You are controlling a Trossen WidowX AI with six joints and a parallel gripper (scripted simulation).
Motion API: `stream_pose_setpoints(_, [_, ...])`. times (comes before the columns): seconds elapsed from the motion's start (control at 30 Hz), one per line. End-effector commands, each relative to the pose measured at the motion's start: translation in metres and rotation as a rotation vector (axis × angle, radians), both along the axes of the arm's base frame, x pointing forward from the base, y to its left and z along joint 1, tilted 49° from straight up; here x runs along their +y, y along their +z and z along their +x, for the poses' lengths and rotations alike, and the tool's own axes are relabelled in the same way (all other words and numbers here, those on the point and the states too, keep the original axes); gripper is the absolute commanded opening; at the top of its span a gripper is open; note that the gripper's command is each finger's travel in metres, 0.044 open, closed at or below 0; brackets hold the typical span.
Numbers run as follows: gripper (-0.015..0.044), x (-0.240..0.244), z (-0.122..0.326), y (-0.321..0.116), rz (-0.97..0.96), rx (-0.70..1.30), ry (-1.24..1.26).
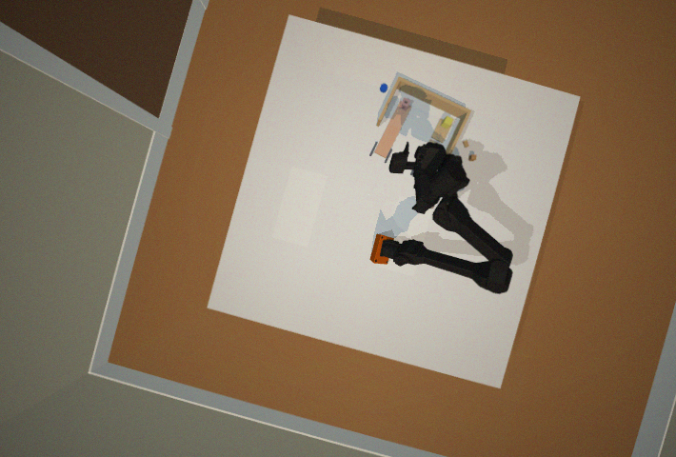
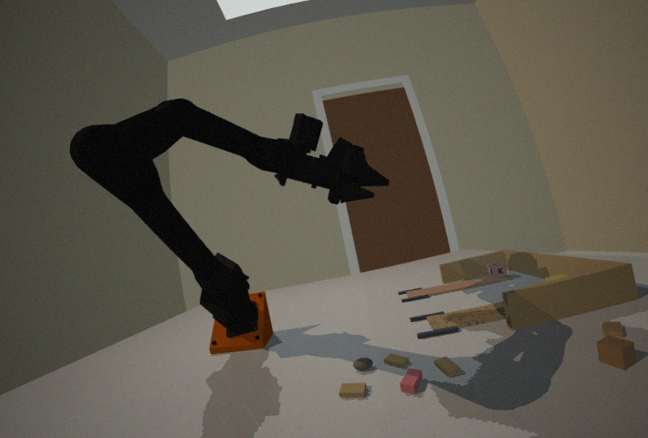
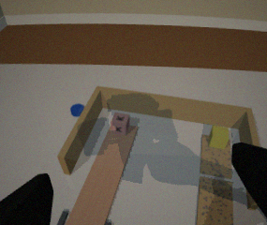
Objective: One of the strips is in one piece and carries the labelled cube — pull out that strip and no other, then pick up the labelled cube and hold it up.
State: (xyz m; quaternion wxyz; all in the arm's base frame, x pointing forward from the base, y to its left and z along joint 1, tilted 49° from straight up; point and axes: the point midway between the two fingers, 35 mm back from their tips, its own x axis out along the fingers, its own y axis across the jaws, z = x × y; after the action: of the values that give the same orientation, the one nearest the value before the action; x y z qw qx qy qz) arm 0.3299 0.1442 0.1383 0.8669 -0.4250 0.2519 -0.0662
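A plain salmon strip (image 1: 388, 137) (image 2: 441, 288) (image 3: 97, 183) looks unbroken and runs into the three-sided wooden enclosure. The pink labelled cube (image 1: 405, 103) (image 2: 496, 269) (image 3: 121, 124) sits on its far end; a K shows in the exterior view. A speckled tan strip (image 1: 440, 130) (image 2: 465, 315) (image 3: 215, 202) on the right has a gap across it in the wrist view. A yellow block (image 1: 447, 121) (image 2: 556, 278) (image 3: 219, 137) sits on its far piece. My gripper (image 2: 381, 188) (image 3: 143, 168) is open and empty, high above the table, short of the enclosure. The arm hides the speckled strip's near end in the top view.
Wooden walls (image 2: 572, 294) (image 3: 170, 105) enclose the strips' far ends. Short dark rails (image 2: 437, 333) flank the near ends. A blue object (image 1: 383, 88) (image 3: 77, 110) lies outside the left wall. A brown cube (image 2: 616, 352), a red block (image 2: 411, 380) and a dark oval stone (image 2: 362, 364) lie outside too.
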Motion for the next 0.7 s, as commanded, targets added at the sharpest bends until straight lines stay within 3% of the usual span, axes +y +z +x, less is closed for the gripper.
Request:
stream_pose_setpoints(0.0, [0.0400, -0.049, -0.003, -0.017, 0.036, -0.045, -0.198])
stream_pose_setpoints(0.53, [0.0400, -0.058, -0.005, -0.020, 0.042, -0.055, -0.234])
stream_pose_setpoints(0.67, [0.0295, -0.054, 0.013, -0.028, 0.066, -0.002, -0.276])
